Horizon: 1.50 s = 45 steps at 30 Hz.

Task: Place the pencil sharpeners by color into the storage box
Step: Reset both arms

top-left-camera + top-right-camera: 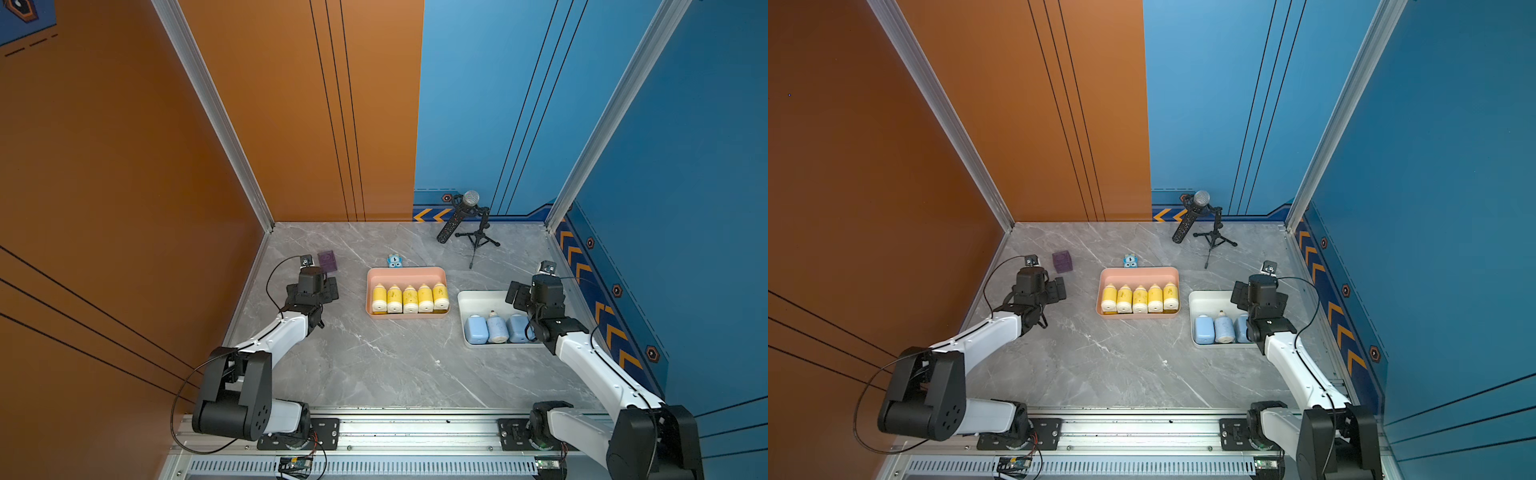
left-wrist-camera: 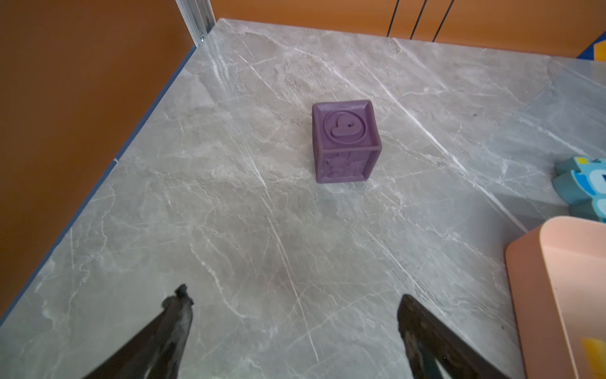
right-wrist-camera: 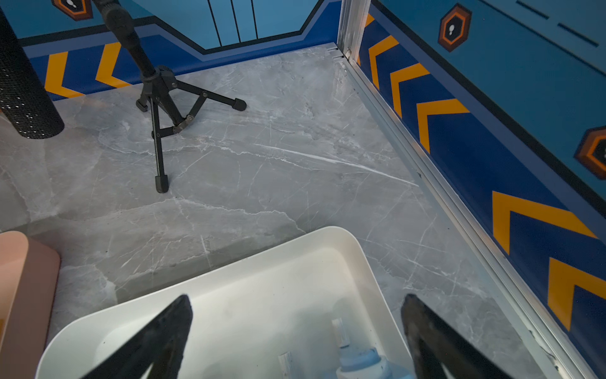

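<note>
Several yellow pencil sharpeners [image 1: 410, 299] lie side by side in the pink storage box [image 1: 407, 271], caps pointing away from me. Three light blue pencil sharpeners [image 1: 497, 328] lie in the white storage box [image 1: 478, 296]; my right arm hides that box's right part. My right gripper [image 3: 296, 298] hangs open over the white box's far end with nothing between its fingers, and a blue sharpener [image 3: 360, 361] lies below it. My left gripper [image 2: 295, 295] is open and empty over bare table, left of the pink box [image 2: 557, 295].
A dark purple cube [image 2: 344, 141] stands just beyond my left gripper. A small blue cartoon-faced toy [image 1: 394, 260] sits behind the pink box. A microphone on a black tripod [image 1: 473, 224] stands at the back right. Walls close the left, back and right sides.
</note>
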Tool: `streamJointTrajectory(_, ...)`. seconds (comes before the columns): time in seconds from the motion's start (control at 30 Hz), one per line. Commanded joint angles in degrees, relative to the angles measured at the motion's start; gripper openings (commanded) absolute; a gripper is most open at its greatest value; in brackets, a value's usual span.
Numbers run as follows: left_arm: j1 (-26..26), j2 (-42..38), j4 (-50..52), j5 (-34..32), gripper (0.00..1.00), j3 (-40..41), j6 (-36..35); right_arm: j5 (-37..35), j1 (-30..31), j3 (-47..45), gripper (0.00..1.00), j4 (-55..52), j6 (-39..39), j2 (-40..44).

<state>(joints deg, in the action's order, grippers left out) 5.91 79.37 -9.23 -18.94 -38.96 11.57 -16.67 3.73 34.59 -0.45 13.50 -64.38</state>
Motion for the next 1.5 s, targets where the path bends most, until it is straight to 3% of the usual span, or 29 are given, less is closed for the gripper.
streamJointTrajectory(0.0,-1.1,-0.7,-5.6,-0.7,0.99,1.7,-2.4,-3.5,-0.2,-1.5,1.00,7.8,-0.1,-1.5)
streamJointTrajectory(0.57,-3.8,3.4,-16.7,0.3,0.99,6.9,-6.9,-4.4,-0.2,-0.9,1.00,15.9,-2.7,-12.3)
streamJointTrajectory(0.87,-3.8,5.8,-17.1,1.3,0.99,6.1,-7.5,-5.1,-0.2,-3.2,1.00,24.4,-3.4,-17.8)
streamJointTrajectory(1.13,-3.8,4.1,-19.2,1.0,0.98,8.2,-7.3,-5.8,0.9,-3.4,1.00,25.1,-4.8,-17.8)
streamJointTrajectory(1.47,-3.7,2.3,-21.0,1.4,0.98,10.3,-8.1,-5.8,1.4,-8.2,1.00,34.7,-8.1,-16.3)
